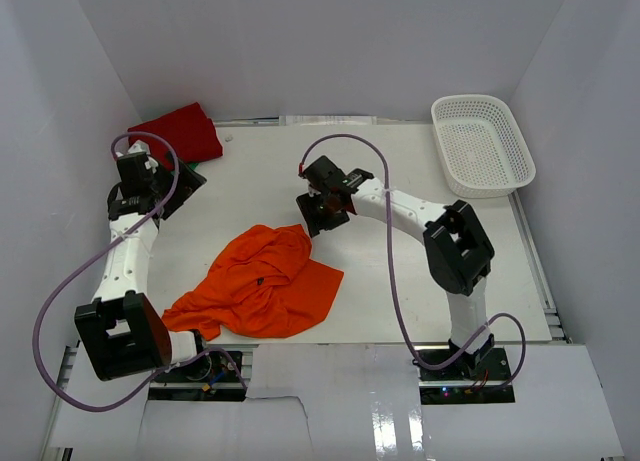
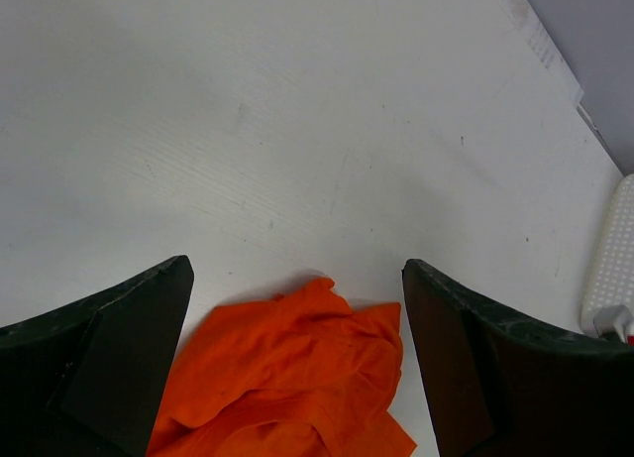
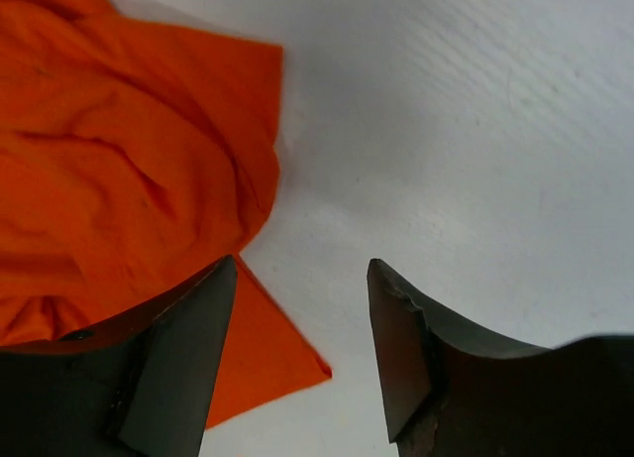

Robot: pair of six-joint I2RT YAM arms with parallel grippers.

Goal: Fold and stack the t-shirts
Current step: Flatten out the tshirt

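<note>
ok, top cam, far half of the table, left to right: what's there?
red t-shirt → right tool → white mesh basket

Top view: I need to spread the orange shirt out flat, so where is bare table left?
Bare table runs along the far side between the red t-shirt and the basket, and again between the orange t-shirt and the right arm. Crowded: the near left-centre, where that crumpled shirt lies with the right gripper at its far edge.
</note>
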